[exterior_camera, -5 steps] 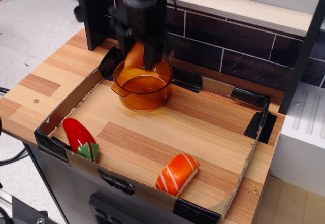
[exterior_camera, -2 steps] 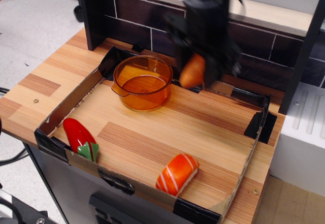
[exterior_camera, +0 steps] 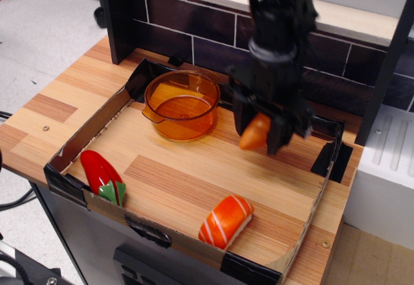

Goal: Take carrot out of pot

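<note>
The amber pot (exterior_camera: 182, 106) stands at the back left of the cardboard tray and looks empty. My black gripper (exterior_camera: 260, 133) is to the right of the pot, above the tray floor, and is shut on the small orange carrot (exterior_camera: 255, 132). The carrot hangs tip down between the fingers, clear of the pot and a little above the wood.
A red pepper with green stem (exterior_camera: 102, 174) lies at the tray's front left. An orange sushi piece with white stripes (exterior_camera: 225, 220) lies at the front middle. The cardboard tray wall (exterior_camera: 312, 207) rings the work area. A dark tiled backsplash (exterior_camera: 323, 59) stands behind.
My gripper has carried the carrot from above the pot to the right and then down toward the tray floor. The pot has not moved.
</note>
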Action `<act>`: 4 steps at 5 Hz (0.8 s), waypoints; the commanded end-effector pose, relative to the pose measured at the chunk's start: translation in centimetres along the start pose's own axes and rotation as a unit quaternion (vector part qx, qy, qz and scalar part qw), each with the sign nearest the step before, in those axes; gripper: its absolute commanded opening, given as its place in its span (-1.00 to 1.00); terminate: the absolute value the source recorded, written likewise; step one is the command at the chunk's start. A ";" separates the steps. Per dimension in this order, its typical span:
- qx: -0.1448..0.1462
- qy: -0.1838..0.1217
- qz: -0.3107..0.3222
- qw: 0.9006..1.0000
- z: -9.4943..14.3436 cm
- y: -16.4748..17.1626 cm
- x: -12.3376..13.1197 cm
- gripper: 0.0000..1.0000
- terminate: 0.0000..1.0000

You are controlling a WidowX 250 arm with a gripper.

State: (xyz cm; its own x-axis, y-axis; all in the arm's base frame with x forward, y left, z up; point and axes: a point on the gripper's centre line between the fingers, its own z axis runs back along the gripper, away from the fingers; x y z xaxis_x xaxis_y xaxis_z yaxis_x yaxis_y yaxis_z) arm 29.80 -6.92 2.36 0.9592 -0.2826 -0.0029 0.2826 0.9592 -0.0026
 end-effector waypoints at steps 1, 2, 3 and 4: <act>0.022 0.000 -0.012 1.000 -0.7 0.2 0.0 1.00 -1.00; 0.032 0.010 -0.009 0.999 -1.1 0.3 0.0 1.00 -1.00; 0.038 0.017 -0.005 0.999 -1.1 0.4 0.0 1.00 -1.00; 0.038 0.015 -0.003 0.999 -0.6 0.4 -0.1 1.00 -1.00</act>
State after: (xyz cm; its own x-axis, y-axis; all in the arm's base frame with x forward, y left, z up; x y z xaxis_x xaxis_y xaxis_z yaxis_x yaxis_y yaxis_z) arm 28.96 -6.53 0.36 0.9570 -0.2773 -0.0854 0.2832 0.9567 0.0678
